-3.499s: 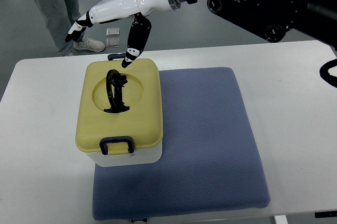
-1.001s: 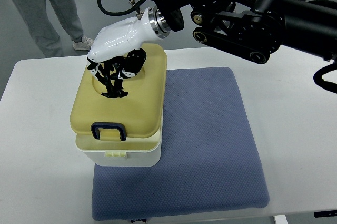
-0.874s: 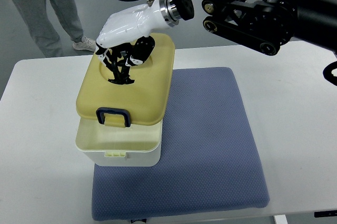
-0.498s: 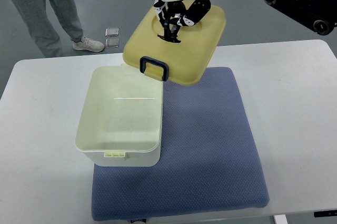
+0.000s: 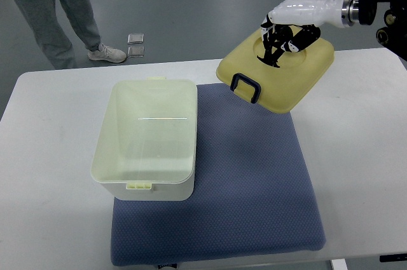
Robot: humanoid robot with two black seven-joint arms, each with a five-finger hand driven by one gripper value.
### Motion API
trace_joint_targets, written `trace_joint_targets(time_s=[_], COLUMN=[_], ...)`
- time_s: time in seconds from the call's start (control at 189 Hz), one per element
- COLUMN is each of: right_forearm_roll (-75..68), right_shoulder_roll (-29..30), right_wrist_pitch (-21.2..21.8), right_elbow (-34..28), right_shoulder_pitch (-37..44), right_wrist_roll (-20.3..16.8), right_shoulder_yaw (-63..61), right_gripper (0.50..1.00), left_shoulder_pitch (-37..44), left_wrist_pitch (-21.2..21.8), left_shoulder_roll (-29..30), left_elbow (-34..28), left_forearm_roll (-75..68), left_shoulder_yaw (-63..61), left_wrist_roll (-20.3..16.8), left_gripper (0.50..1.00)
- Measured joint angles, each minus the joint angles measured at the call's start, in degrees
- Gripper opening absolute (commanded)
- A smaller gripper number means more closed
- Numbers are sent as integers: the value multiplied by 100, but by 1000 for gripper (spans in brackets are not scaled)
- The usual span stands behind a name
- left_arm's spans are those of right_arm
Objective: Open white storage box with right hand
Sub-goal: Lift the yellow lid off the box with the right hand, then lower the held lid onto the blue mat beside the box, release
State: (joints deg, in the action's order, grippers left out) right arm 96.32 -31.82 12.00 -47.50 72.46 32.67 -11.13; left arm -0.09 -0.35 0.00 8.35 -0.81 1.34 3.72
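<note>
Lid lifted clear of an open white storage box.

One white storage box (image 5: 147,140) is seen uncovered at the left edge of one blue mat (image 5: 254,181) on a white table (image 5: 51,155). Its single yellow lid (image 5: 280,76) is held aloft near the table's far right, gripped by the top handle (image 5: 272,51) in the right hand (image 5: 287,25). The lid is judged rigid, light plastic, best held there. One person's legs (image 5: 57,3) are visible.

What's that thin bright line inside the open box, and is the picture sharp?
Top view: the thin line is most likely a light's reflection on the glossy inside of the open white storage box; the yellow plastic lid held by the right hand and the blue padded mat look sharp, not blurred.
</note>
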Motion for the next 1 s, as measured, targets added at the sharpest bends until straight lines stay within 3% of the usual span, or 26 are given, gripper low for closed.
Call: trace_joint_targets(time_s=[0.27,1.001], right_forearm_roll=[45,89], right_shoulder_roll=[174,818], right_wrist_pitch=[-239,-442], right_elbow=[-5,-331], right_shoulder_pitch=[-597,-965], right_wrist_roll=[75,233], right_shoulder_yaw=[42,289], right_gripper=[500,500], left_shoulder_pitch=[-1,0], left_wrist_pitch=[0,0], left_shoulder_roll=[0,0], left_elbow=[0,0], left_forearm_roll=[2,-1], left_shoulder_yaw=[0,-2], left_wrist_roll=[-2,1], left_gripper=[1000,1000])
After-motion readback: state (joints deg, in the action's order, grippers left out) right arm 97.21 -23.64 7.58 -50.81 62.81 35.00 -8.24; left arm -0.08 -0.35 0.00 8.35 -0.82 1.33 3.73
